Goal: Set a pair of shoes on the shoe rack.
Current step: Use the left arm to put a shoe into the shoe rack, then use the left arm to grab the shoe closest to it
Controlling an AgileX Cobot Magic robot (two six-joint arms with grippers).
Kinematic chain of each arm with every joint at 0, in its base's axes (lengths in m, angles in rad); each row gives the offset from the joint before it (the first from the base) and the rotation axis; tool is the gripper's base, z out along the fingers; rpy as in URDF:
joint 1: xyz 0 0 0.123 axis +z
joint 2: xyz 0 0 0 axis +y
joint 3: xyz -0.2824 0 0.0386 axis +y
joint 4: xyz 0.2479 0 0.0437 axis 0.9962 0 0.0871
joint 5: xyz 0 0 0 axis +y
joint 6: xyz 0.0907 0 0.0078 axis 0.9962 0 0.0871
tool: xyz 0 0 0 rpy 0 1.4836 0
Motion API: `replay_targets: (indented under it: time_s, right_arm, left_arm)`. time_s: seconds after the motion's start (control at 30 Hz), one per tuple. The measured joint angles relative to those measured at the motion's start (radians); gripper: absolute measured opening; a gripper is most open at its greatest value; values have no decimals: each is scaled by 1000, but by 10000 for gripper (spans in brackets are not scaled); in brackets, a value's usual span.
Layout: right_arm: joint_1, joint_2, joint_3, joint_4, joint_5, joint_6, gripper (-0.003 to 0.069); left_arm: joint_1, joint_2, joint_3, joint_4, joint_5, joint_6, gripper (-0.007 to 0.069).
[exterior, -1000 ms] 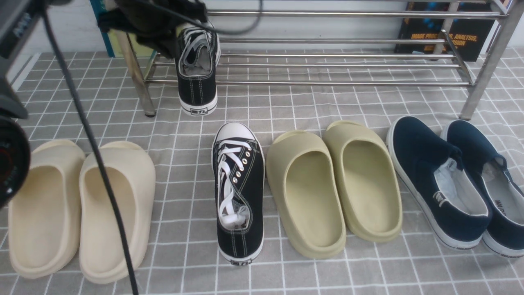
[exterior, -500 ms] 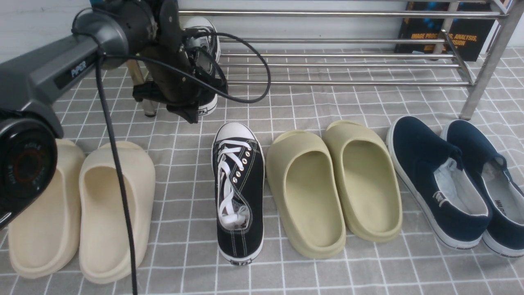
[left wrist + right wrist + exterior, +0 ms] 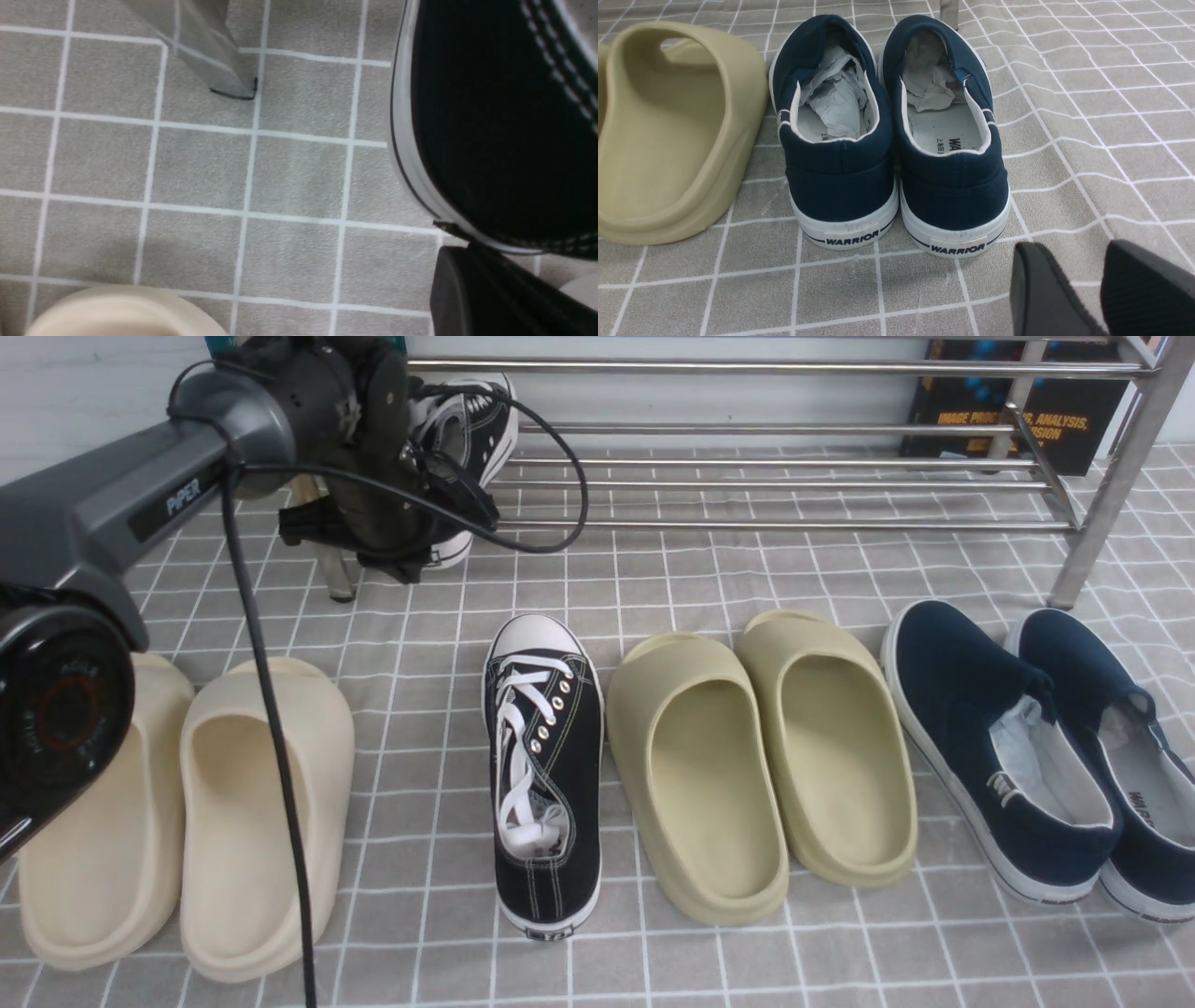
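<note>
Since the earlier frame, we see the left gripper [image 3: 407, 574] shifted slightly toward the shoe rack [image 3: 747, 525], and the rear sneaker [image 3: 493, 425] turned, its toe now angled rightward and its heel nearer the rack. We read the left claw as closed, its tips together beside that sneaker's heel; we cannot tell whether they touch it. The left arm [image 3: 140, 476] and its cable [image 3: 282, 747] hide much of the sneaker's middle and part of the rack's left leg. We find this sneaker at the left end of the lower shelf, its heel projecting past the front bar; its contact with the bars is hidden.

Rightward, we see bare lower bars, with a dark book [image 3: 1018, 439] behind the far end. Nearer us, the front sneaker [image 3: 583, 709] lies on the grid cloth [image 3: 411, 859], between the cream slides [image 3: 331, 747], partly covered by the arm, and the olive slides [image 3: 635, 737], with cloth showing on its left. Farther right sit the navy slip-ons [image 3: 962, 653], one cut by the frame. In the right wrist view, the right gripper [image 3: 1071, 249] stands apart-fingered, partly cropped.
</note>
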Motion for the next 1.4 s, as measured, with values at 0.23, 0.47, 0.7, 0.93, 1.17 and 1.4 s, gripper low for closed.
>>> replay_targets:
  time_s: [0.23,0.47,0.7,0.93,1.17,1.4]
  right_arm:
    - [0,0,0,0,0,0,239]
    - [0,0,0,0,0,0,239]
    - [0,0,0,0,0,0,239]
    - [0,0,0,0,1,0,239]
    - [0,0,0,0,1,0,239]
    - [0,0,0,0,1,0,239]
  left_arm:
    - [0,0,-3,-63,-61,0,-13]
    - [-1,-33,-41,-27,67,16,-13]
    - [-1,-272,-112,-25,264,113,-13]
    - [-1,-530,-90,-77,363,160,-13]
    - [-66,-711,315,-111,360,160,-13]
    - [-259,-783,748,-137,86,95,-13]
